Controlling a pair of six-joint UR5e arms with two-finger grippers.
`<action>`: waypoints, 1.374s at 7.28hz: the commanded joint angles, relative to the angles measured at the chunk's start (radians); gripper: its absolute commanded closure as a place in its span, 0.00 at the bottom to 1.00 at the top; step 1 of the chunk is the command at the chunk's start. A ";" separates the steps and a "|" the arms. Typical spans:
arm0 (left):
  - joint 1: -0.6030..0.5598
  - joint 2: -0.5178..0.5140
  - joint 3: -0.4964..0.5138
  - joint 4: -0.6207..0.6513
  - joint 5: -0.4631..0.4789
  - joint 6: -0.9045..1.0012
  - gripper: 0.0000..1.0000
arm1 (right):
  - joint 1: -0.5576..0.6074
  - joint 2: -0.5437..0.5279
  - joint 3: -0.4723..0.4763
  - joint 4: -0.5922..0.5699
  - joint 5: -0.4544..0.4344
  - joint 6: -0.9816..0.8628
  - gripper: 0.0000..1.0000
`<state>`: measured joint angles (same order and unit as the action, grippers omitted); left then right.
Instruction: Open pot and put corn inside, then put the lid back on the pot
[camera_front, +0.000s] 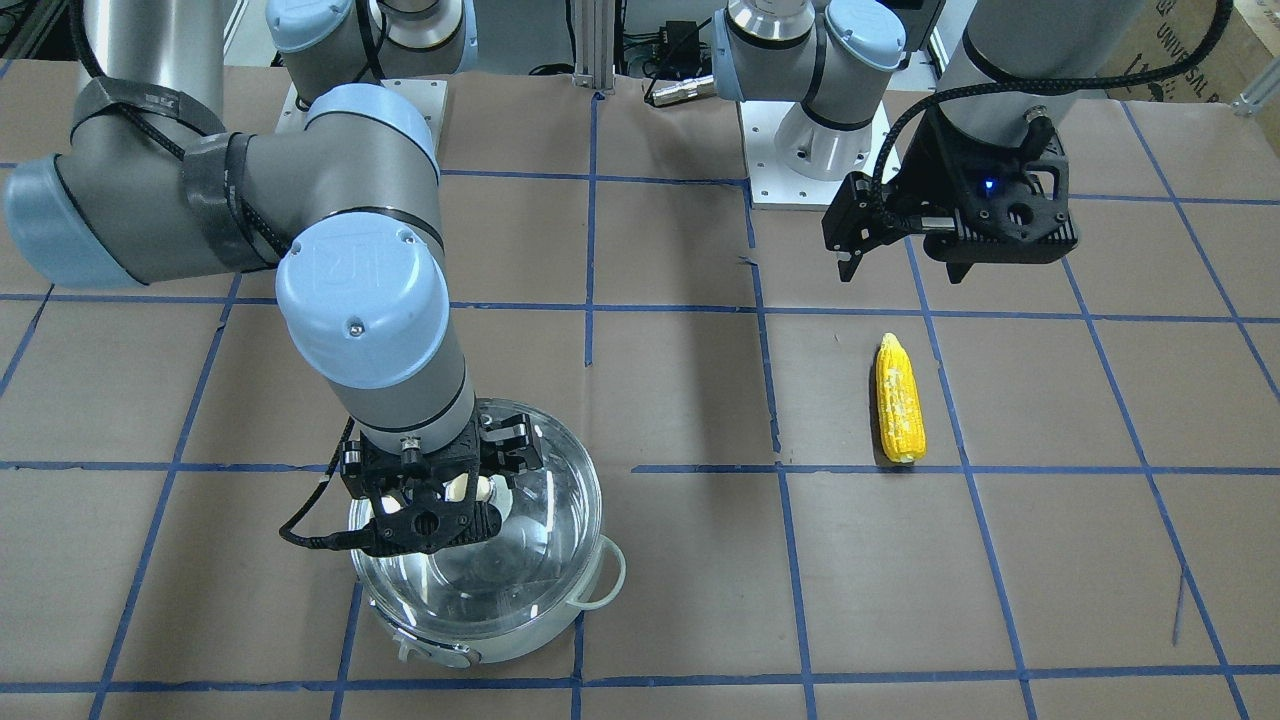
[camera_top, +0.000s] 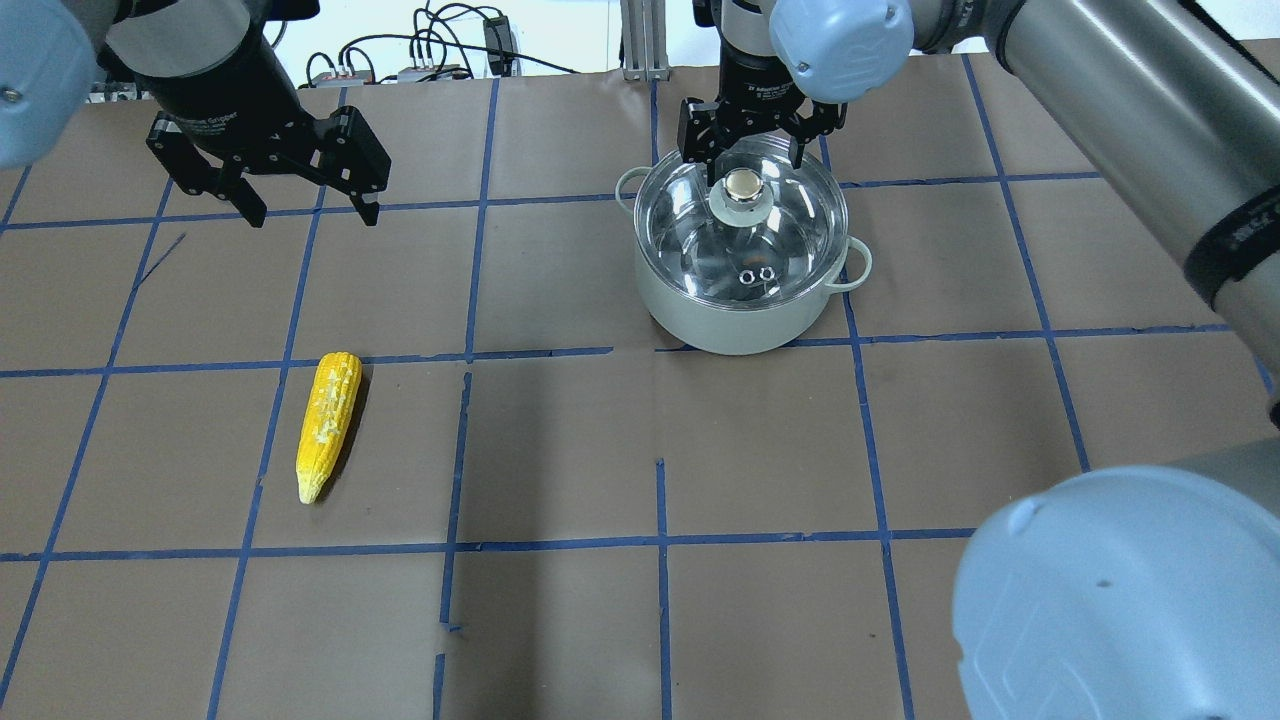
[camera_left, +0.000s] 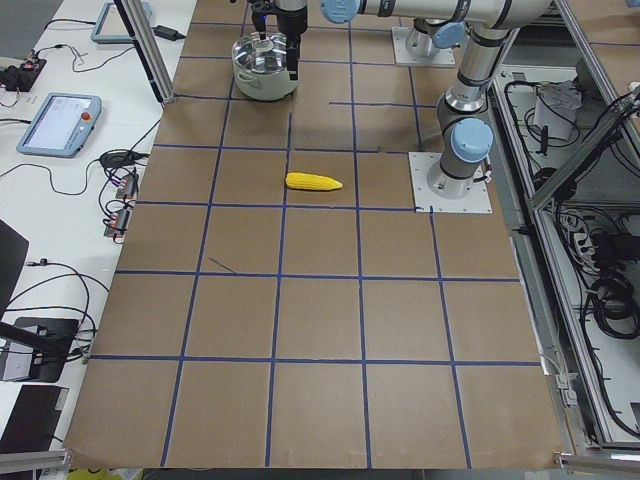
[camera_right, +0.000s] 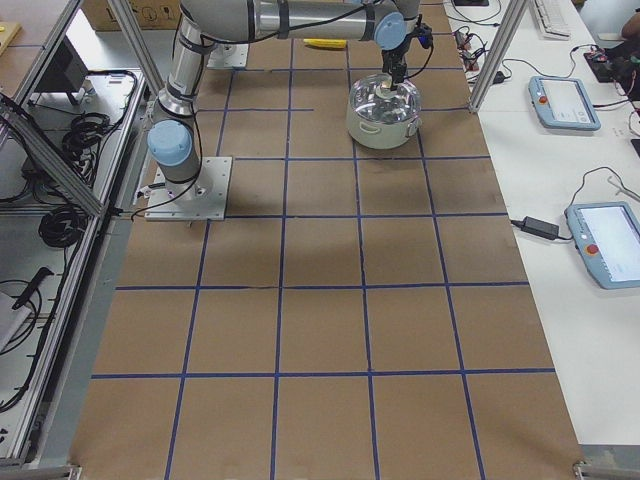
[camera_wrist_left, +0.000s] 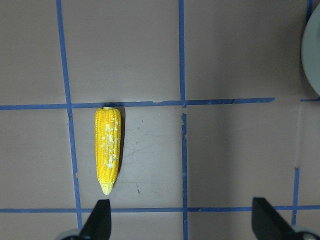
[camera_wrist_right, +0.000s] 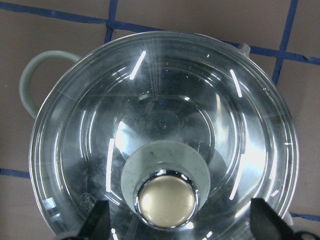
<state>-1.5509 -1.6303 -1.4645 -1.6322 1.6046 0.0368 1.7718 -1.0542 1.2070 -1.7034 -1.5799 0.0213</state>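
Observation:
The steel pot (camera_top: 740, 322) stands with its clear glass lid (camera_top: 795, 222) on it. The lid's beige-topped knob (camera_wrist_right: 166, 200) lies between the spread fingertips (camera_wrist_right: 100, 220) of my open right gripper (camera_wrist_right: 181, 222), which hangs just over the lid (camera_front: 545, 490) without gripping it. The yellow corn (camera_top: 328, 422) lies flat on the table, far to the pot's left, and also shows in the left wrist view (camera_wrist_left: 108, 150). My left gripper (camera_top: 312, 205) is open and empty, raised above the table beyond the corn's blunt end. It shows in the front view too (camera_front: 903, 268).
The brown table carries a blue tape grid. The pot's pale looped handles (camera_top: 858, 265) stick out at its sides. The arms' white mounting plates (camera_front: 810, 180) sit at the robot's side of the table. Tablets (camera_left: 60, 122) and cables lie on the side benches.

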 joint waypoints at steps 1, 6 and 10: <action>0.000 0.003 -0.008 0.000 0.000 0.002 0.00 | 0.001 0.023 -0.003 -0.010 0.001 0.000 0.03; 0.000 -0.003 -0.007 0.008 0.000 0.005 0.00 | 0.012 0.033 0.002 -0.012 0.003 0.008 0.39; 0.000 -0.003 -0.007 0.008 0.000 0.005 0.00 | 0.000 0.023 -0.015 0.010 0.003 0.005 0.53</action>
<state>-1.5509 -1.6336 -1.4705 -1.6245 1.6045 0.0414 1.7814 -1.0244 1.1969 -1.7051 -1.5797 0.0320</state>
